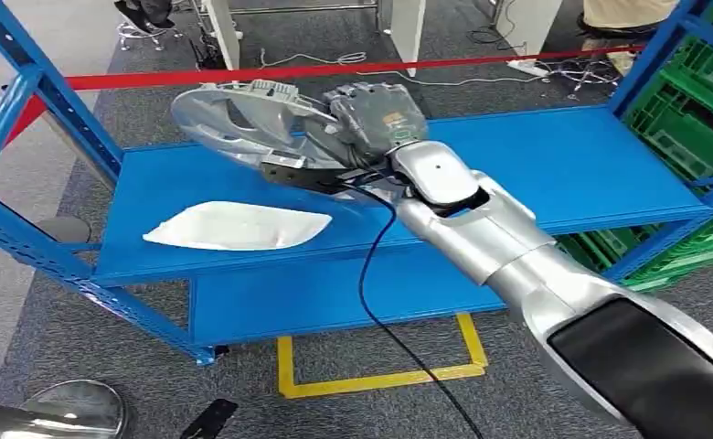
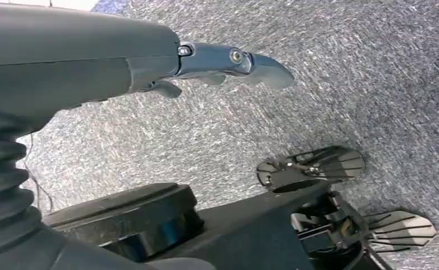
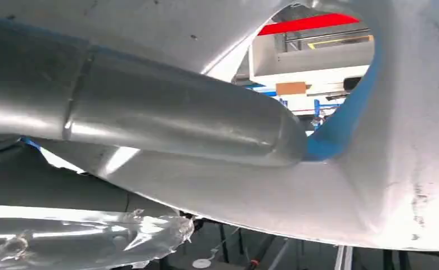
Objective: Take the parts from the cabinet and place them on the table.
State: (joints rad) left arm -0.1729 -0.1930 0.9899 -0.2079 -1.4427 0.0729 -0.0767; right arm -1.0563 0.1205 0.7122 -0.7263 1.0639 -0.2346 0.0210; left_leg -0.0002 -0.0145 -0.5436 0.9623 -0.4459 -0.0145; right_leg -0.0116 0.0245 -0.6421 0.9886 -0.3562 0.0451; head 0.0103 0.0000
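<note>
Right hand (image 1: pixel 377 117) clamped on silver part (image 1: pixel 234 119), raised above shelf (image 1: pixel 563 165) for removal | white part (image 1: pixel 236 226) lies on shelf, awaiting pickup | left hand (image 2: pixel 228 62) hangs free, fingers apart, holding nothing

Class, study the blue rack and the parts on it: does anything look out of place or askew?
Mostly orderly. The silver metal part is tilted above the top shelf, gripped by the right robot hand, not lying flat. The white part lies flat near the shelf's front edge.
</note>
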